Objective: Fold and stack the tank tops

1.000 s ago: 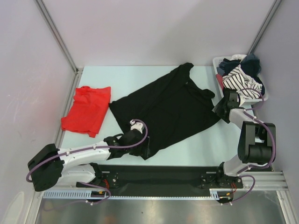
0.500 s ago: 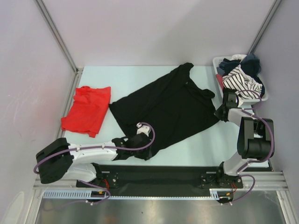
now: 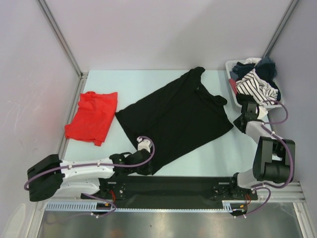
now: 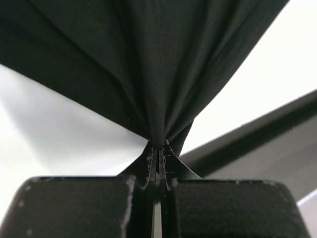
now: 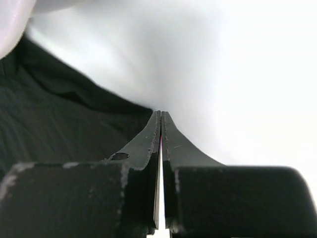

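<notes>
Pinching black tank top (image 4: 148, 59): left tool (image 4: 157, 146) (wrist view) | right tool (image 5: 161, 116) clenched, at its edge

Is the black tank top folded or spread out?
Spread out: the soft black fabric tank top lies opened out across the pale table.

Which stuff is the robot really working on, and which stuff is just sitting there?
For the job:
- black tank top, pinched by the left gripper
- red tank top, lying at the left

Just lying about:
- white basket
- heap of clothes in it
</notes>
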